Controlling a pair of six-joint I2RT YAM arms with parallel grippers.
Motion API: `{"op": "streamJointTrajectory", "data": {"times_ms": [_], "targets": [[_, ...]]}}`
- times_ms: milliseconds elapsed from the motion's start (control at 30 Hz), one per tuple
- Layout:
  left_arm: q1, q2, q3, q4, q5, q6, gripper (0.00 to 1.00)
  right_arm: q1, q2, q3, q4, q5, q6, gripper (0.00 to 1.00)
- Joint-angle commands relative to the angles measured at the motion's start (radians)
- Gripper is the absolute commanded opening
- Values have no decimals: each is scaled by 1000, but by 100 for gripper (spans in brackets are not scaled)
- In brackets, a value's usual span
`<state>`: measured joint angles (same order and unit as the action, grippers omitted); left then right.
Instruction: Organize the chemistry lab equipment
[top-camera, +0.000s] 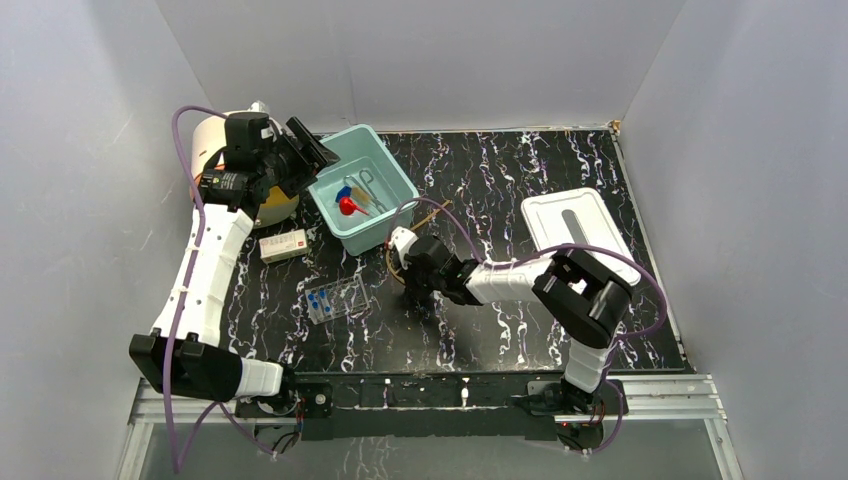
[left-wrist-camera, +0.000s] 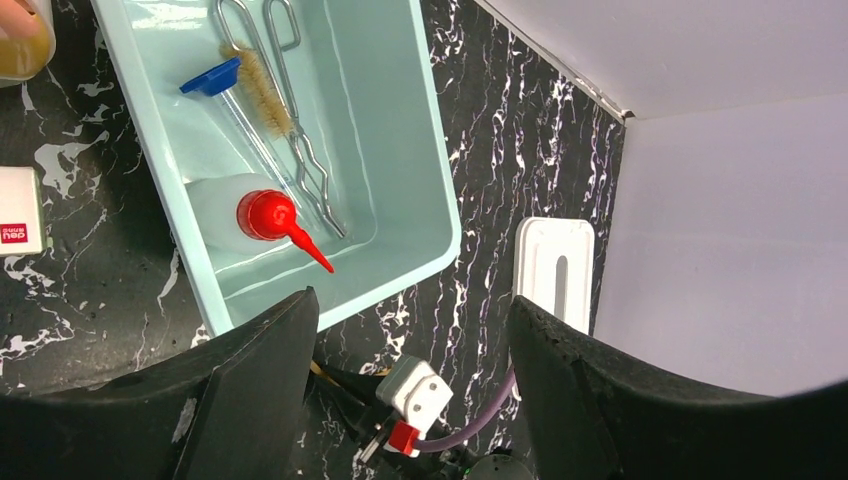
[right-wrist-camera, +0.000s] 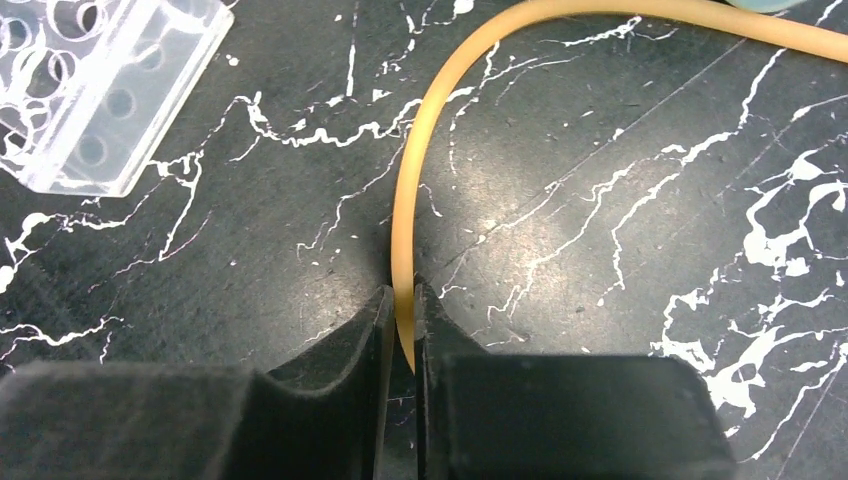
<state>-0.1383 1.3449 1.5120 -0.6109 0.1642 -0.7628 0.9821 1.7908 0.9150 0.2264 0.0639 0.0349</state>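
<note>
**Stage reached:** about halfway, by my judgement.

**Stowed:** The teal bin (top-camera: 385, 140) holds four items, all lying flat on its floor.
- The squeeze bottle (left-wrist-camera: 235, 212) with the red nozzle lies at the near end.
- The measuring cylinder with the blue base lies next to it.
- The metal tongs (left-wrist-camera: 305, 165) lie alongside the measuring cylinder.
- A bristle brush (left-wrist-camera: 262, 85) lies across the tongs.

**Outstanding, on the desk (top-camera: 500, 170):**
- The amber tubing (right-wrist-camera: 420, 170) lies in a curve just beside the bin's near corner.
- The clear rack (top-camera: 340, 298) carrying the blue-capped vials (top-camera: 318, 300) stands apart from the bin, toward the arms.
- A small white box (top-camera: 283, 245) with a red label sits to the left of the bin. I cannot tell whether it counts as lab equipment.
- A white lid (top-camera: 578, 232) lies well off to the right, covering nothing.

**Right claw (right-wrist-camera: 402, 300):** It is clenched on the tubing, pinching it low against the desk, with a corner of the rack nearby. The visible run of tube rests on the desk, so I judge it gripped but not yet lifted. Carrying it to the bin is the step in hand.

**Left claw (left-wrist-camera: 412, 305):** It is released and empty, with the fingers spread wide. It hangs above the bin's back left side and touches nothing.

**Other:** A cream drum (top-camera: 208, 135) stands at the back left, largely hidden by the left arm.

**Remaining, in my estimate:** the tubing, then the rack with its vials, and possibly the lid.
</note>
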Motion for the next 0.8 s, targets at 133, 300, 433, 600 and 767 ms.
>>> {"op": "streamJointTrajectory", "data": {"times_ms": [133, 300, 433, 600, 767], "targets": [[8, -16, 16, -12, 8, 11, 68, -1, -93, -17, -95, 18, -4, 0], [8, -17, 8, -11, 6, 11, 68, 2, -279, -144, -192, 6, 21, 0], [8, -11, 0, 0, 11, 8, 68, 3, -432, -228, -268, 35, 62, 0], [8, 7, 6, 11, 18, 3, 68, 3, -466, -276, -298, 88, 88, 13], [8, 13, 15, 13, 18, 4, 68, 3, -421, -233, -312, 97, 105, 25]]}}
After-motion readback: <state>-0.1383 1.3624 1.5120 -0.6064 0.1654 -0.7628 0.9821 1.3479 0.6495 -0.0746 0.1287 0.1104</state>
